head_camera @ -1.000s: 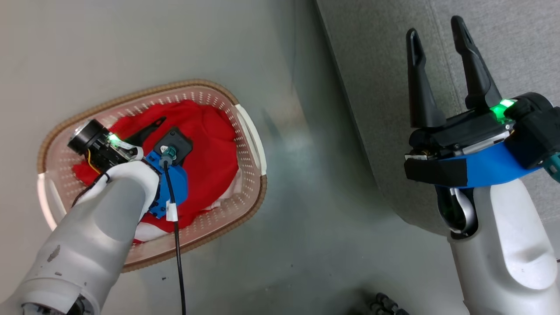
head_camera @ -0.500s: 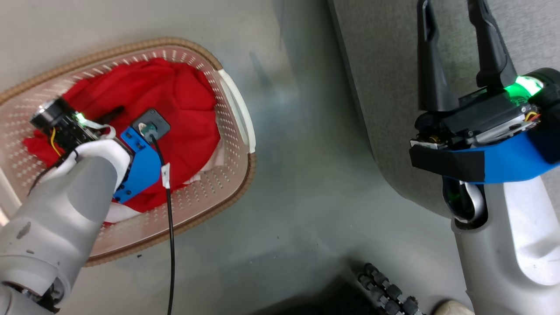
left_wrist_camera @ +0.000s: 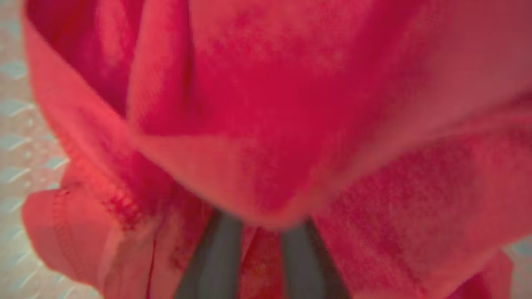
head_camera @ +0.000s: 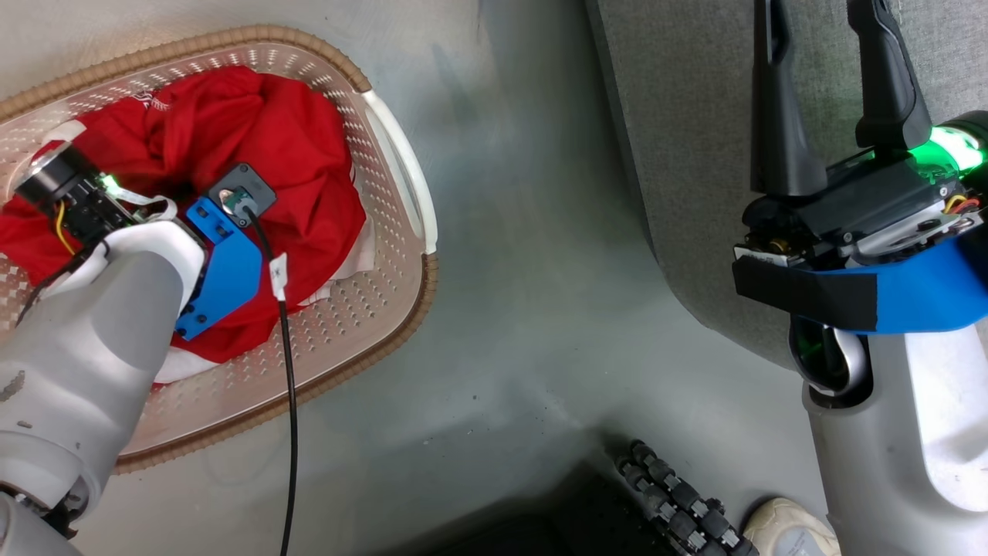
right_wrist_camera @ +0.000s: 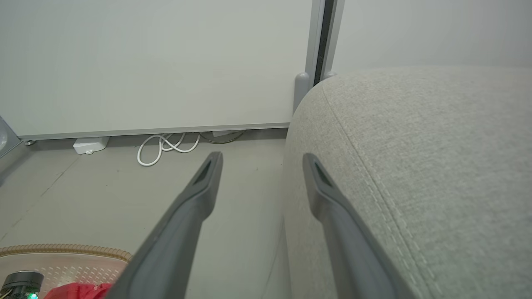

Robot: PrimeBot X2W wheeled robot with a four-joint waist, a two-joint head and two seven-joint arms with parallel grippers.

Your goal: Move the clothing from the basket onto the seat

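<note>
Between the closed jaws of the left gripper point(left_wrist_camera: 258, 253) is pinched a fold of soft bright red clothing point(head_camera: 285, 147), bunched inside the cream perforated plastic basket point(head_camera: 390, 301) on the grey floor point(head_camera: 525, 270). Farther right, the right gripper point(right_wrist_camera: 262, 166) hangs with jaws spread and empty at the left edge of the large grey woven-fabric seat point(head_camera: 687, 154).

basket point(head_camera: 401, 193) on floor point(head_camera: 525, 270), left | clothing point(head_camera: 255, 131) in basket | left gripper point(left_wrist_camera: 259, 236) down in clothing | seat point(head_camera: 679, 116) right, apart from basket | right gripper point(right_wrist_camera: 262, 157) over seat's left edge | cable point(right_wrist_camera: 166, 145) by far wall point(right_wrist_camera: 145, 62)
</note>
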